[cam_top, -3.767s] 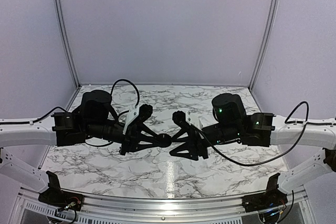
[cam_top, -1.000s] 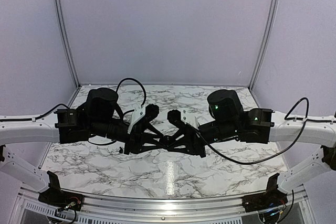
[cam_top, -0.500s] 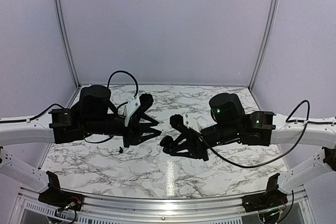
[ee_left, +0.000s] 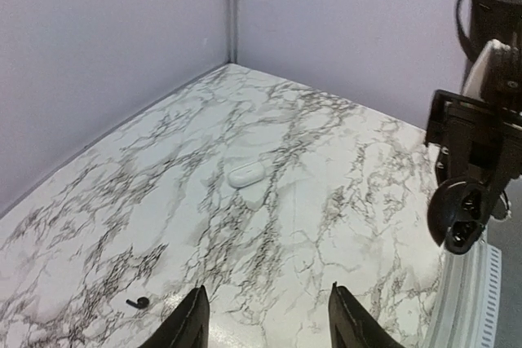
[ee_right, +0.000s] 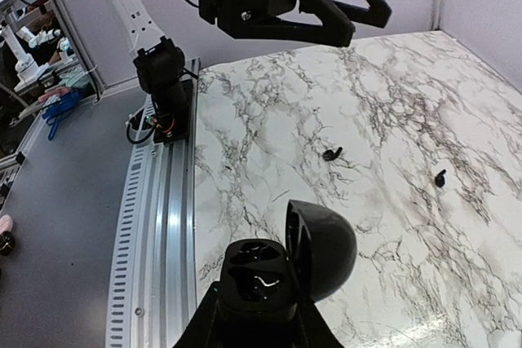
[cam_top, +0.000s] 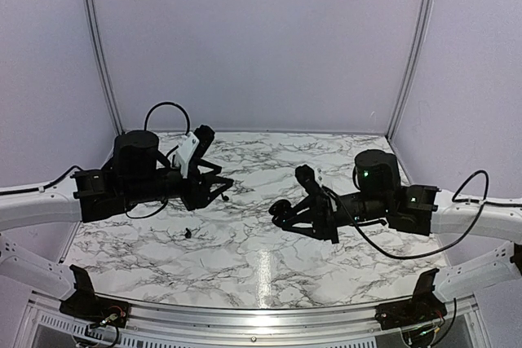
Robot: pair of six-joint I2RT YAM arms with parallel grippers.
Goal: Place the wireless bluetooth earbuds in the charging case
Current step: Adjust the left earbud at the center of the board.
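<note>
My right gripper [ee_right: 258, 315] is shut on an open black charging case [ee_right: 259, 283]; its lid [ee_right: 322, 246] stands up to the right and its sockets look empty. In the top view the right gripper [cam_top: 285, 213] holds the case just above the table's middle. Two black earbuds [ee_right: 331, 153] [ee_right: 440, 177] lie on the marble beyond it. My left gripper [ee_left: 269, 319] is open and empty, at the left in the top view [cam_top: 218, 185]. One black earbud [ee_left: 137, 303] lies left of its fingers. A closed white case [ee_left: 245, 174] lies ahead of it. White earbuds are not in view.
The marble table [cam_top: 245, 258] has purple walls on three sides. A metal rail [ee_right: 159, 226] runs along the near edge by the left arm's base [ee_right: 163, 79]. Two black earbuds show in the top view [cam_top: 189, 232].
The grippers were close together at the table's middle. Now the left one has drawn back left and opened wide, and the right one has moved right with the black case.
</note>
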